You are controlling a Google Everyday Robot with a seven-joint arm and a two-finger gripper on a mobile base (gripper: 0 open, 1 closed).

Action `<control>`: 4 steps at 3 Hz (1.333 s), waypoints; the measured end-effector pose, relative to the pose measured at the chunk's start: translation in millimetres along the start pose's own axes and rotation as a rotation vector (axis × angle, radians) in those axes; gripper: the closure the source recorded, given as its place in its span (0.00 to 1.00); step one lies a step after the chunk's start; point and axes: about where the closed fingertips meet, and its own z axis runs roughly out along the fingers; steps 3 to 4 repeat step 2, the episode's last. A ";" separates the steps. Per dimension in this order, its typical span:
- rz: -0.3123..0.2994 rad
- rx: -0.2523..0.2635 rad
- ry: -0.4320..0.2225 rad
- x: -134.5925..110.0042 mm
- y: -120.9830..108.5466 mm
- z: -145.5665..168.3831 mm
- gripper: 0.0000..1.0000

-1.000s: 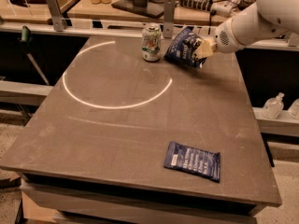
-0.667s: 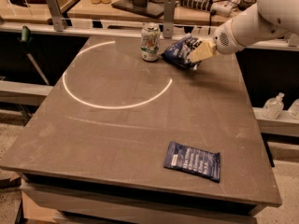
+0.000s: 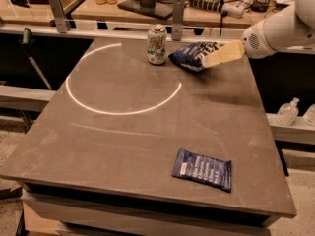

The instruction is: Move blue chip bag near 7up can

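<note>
The blue chip bag [image 3: 193, 54] is crinkled foil with a faint sheen. The 7up can [image 3: 156, 44] is smooth metal with a bright silver rim. The gripper [image 3: 207, 60], at the bag's right edge near the far side of the table [image 3: 123, 132], looks matt tan, on a smooth white arm [image 3: 280, 31]. The tabletop is dull, scuffed grey-brown — the flat packet [image 3: 202, 169] on it looks like smooth film.
</note>
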 end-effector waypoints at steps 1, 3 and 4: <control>0.031 0.148 -0.054 9.5 -60.2 -61.4 0.00; 0.064 0.287 -0.038 14.5 -122.9 -107.5 0.00; 0.064 0.287 -0.038 14.5 -122.9 -107.5 0.00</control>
